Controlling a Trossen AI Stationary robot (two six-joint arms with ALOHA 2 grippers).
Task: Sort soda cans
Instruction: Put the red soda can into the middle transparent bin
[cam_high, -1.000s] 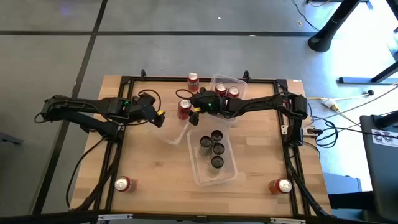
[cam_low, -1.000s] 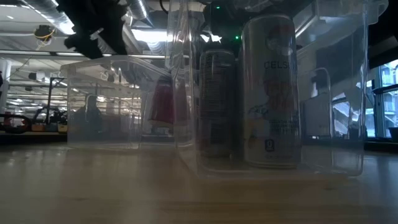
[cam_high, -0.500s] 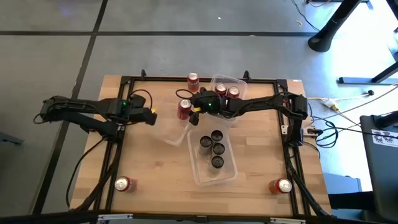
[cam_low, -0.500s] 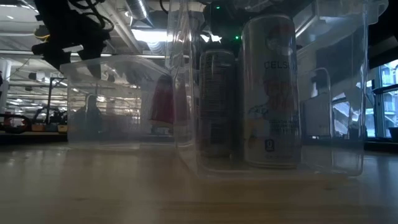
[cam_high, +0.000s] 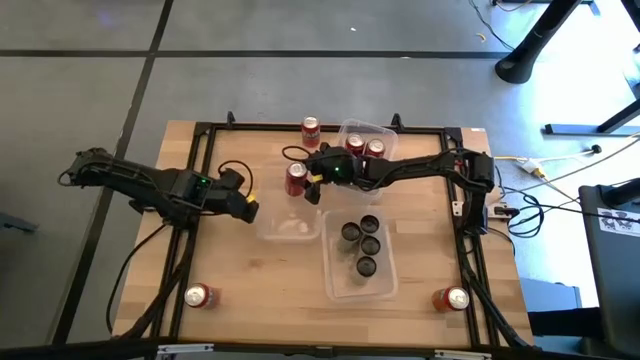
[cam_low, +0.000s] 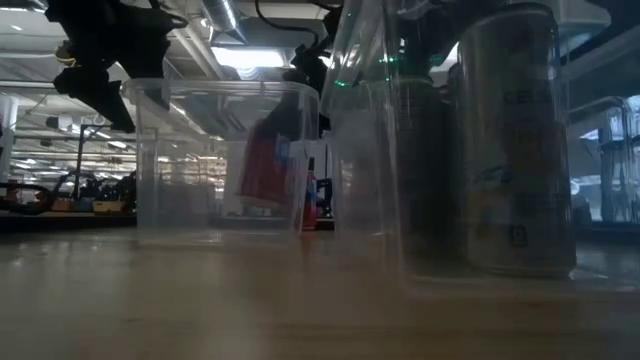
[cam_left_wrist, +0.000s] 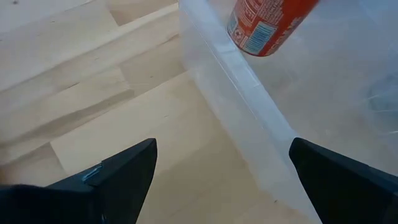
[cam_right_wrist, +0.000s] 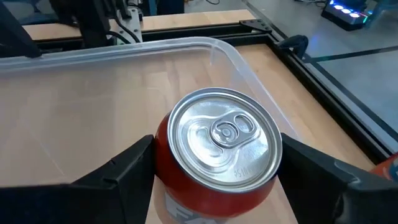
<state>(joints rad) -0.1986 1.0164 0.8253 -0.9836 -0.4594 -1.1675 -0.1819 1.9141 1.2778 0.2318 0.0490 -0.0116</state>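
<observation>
Right gripper (cam_high: 311, 181) closed on an upright red can (cam_high: 296, 176), a finger on either flank, silver top (cam_right_wrist: 226, 139) up, long axis vertical — carried or parked over the empty clear bin (cam_high: 290, 224), toward the table's far edge. Likely next: down into that bin; right arm plainly the nearer. Left gripper (cam_high: 248, 208) spread wide, holding nothing, just beside the same bin's left wall.

Elsewhere: two red cans in the far bin (cam_high: 364, 136), one red can (cam_high: 310, 127) at the far edge, four dark cans (cam_high: 364, 244) in the near bin (cam_high: 360, 289), stray red cans at the near corners (cam_high: 198, 296) (cam_high: 455, 298).

High view alone gives the layout; right wrist view alone shows the fingers against the can's sides; low view — a red blur behind clear plastic, dark cans close up, arms overhead.
</observation>
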